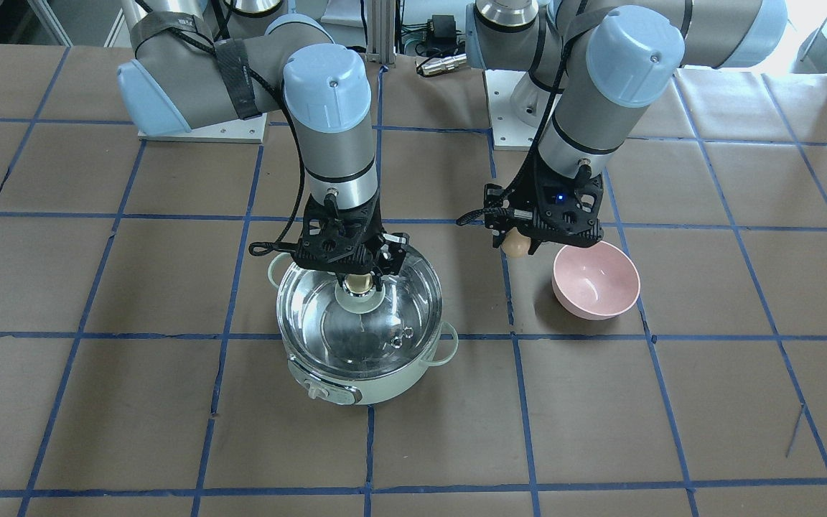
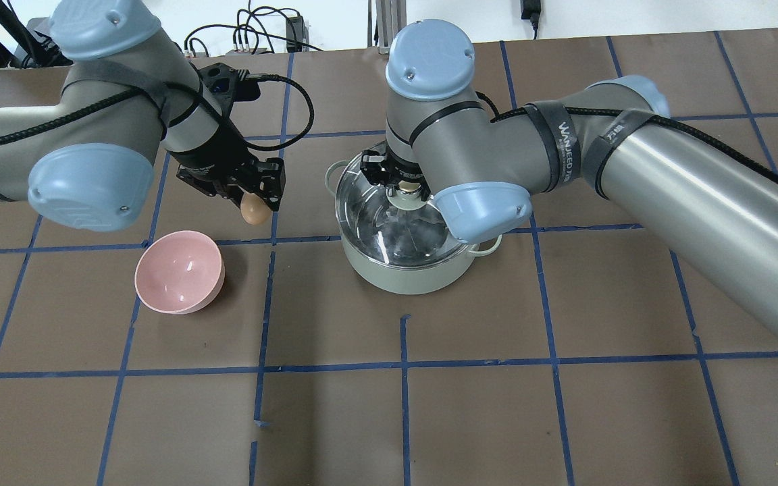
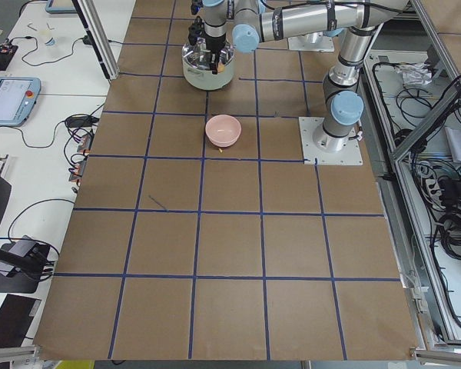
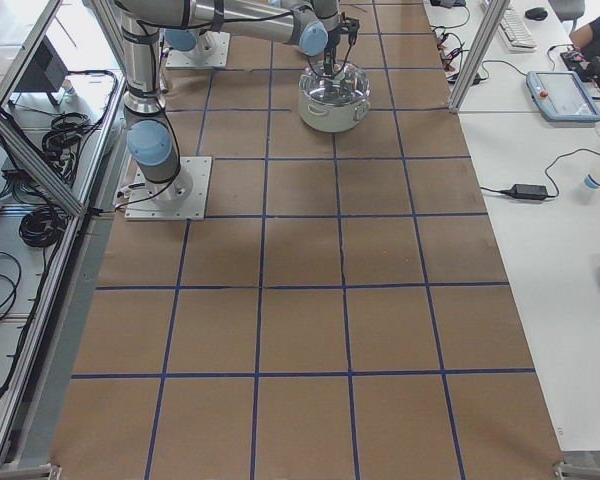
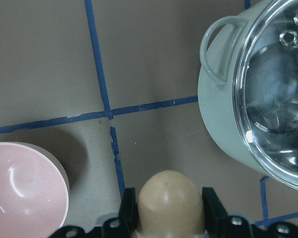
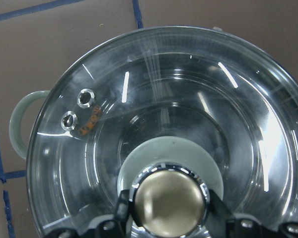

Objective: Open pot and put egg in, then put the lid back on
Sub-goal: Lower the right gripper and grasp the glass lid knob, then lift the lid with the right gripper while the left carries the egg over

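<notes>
Nearest, low in the frame's centre, the pot point(image 1: 385, 384) wears its glass lid point(image 1: 377, 323), the right gripper point(image 1: 358, 280) closing on the lid's beige knob point(image 6: 170, 202). That smooth knob could slip, letting the lid tilt and knock the rim. Further up at right, the left gripper point(image 1: 517, 240) pinches the egg point(image 1: 515, 246) in the air near the pink bowl point(image 1: 595, 283); squeezed harder it may crack, looser it may drop short of the pot.

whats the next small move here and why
Probably the right gripper lifts the clear glass dome lid straight up by its beige knob, which it is closing on. The lid appears seated on the mint-green pot, while the left gripper holds the tan egg beside it.
</notes>
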{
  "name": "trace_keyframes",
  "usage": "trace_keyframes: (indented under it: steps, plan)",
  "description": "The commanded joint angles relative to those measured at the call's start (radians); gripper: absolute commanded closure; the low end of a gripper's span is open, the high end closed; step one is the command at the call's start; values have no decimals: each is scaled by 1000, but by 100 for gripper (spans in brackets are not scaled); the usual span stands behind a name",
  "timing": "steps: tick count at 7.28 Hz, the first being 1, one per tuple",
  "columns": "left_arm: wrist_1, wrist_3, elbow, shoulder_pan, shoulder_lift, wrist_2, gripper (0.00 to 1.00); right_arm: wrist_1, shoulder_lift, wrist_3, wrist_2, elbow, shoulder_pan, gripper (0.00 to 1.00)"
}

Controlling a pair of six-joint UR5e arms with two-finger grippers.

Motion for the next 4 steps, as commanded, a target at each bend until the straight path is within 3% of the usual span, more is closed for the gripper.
trace_keyframes:
  steps: [1,4]
  plan:
    - [1,1,2,0,0,0,99,27,-12,-16,-31,-9,-9,65]
    - [0,1,6,2,3,5,99,186,-126,-111,-49,-28,-124,66]
